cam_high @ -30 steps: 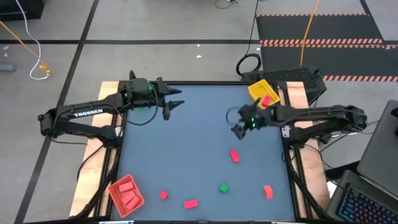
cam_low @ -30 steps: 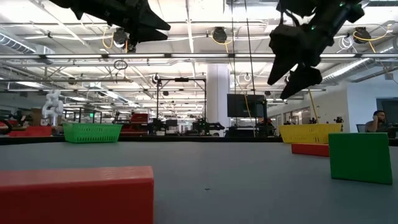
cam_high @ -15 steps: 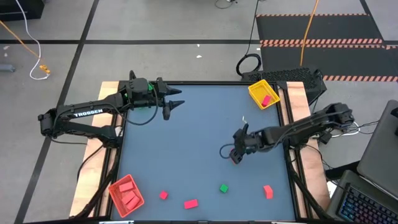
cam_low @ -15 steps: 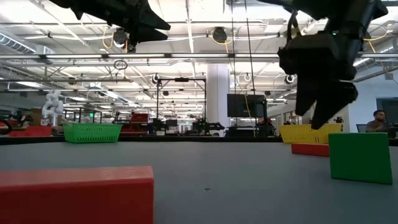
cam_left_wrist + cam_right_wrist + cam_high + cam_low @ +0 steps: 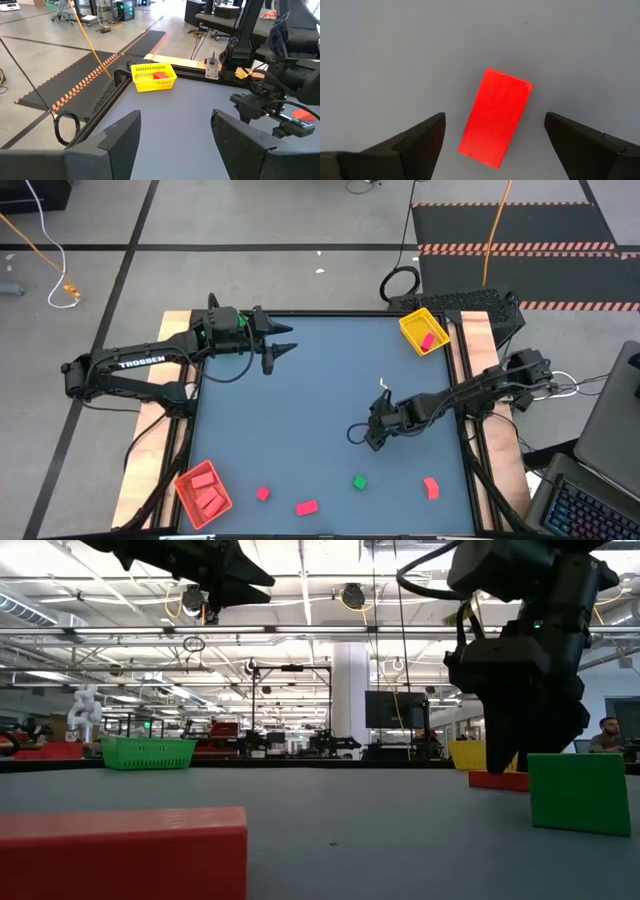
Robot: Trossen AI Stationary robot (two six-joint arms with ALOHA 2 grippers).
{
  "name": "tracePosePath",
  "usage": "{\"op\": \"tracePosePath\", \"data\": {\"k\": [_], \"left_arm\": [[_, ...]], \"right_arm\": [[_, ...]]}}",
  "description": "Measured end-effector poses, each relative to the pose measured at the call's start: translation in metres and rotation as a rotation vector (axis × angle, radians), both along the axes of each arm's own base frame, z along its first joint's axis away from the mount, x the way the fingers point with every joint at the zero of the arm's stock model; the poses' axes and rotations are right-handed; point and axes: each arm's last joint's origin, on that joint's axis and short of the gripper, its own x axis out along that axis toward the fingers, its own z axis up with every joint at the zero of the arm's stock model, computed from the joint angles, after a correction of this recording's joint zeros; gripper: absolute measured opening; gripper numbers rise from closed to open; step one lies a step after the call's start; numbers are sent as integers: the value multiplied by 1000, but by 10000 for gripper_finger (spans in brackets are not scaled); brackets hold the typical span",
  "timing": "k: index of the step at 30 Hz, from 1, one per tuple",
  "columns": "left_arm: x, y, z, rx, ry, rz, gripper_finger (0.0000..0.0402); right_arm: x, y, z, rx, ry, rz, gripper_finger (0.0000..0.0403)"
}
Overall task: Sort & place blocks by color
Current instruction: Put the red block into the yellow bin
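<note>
My right gripper (image 5: 370, 436) (image 5: 493, 131) is open and points down over a red bar block (image 5: 496, 116) lying flat on the table. Its two fingers stand on either side of the bar without touching it. In the high view the gripper hides this bar. In the low view the right gripper (image 5: 520, 745) hangs low, close to the tabletop. More blocks lie near the near edge: a green cube (image 5: 359, 482), a salmon one (image 5: 431, 488) and two red ones (image 5: 263, 494) (image 5: 307, 507). My left gripper (image 5: 281, 346) (image 5: 175, 122) waits open, raised at the far left.
A yellow tray (image 5: 424, 331) with a red block in it sits at the far right corner. A red tray (image 5: 204, 490) with red blocks sits at the near left corner. A green tray (image 5: 148, 752) shows far off in the low view. The table's middle (image 5: 290, 420) is bare.
My right gripper has moved from beside the yellow tray toward the near edge and come down over the red bar, fingers still apart. The bar has stayed where it lay.
</note>
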Motion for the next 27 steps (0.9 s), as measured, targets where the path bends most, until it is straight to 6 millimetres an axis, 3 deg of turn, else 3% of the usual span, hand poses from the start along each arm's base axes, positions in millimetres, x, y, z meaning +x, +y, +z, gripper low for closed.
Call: {"op": "tracePosePath", "data": {"k": [9, 23, 27], "left_arm": [[0, 0, 0, 1, 1, 0, 241], [0, 0, 0, 1, 1, 0, 241], [0, 0, 0, 1, 1, 0, 241]], "right_arm": [[-2, -2, -1, -46, 17, -12, 319], [-5, -4, -2, -96, 38, 19, 132], [-6, -5, 3, -112, 14, 63, 121]]}}
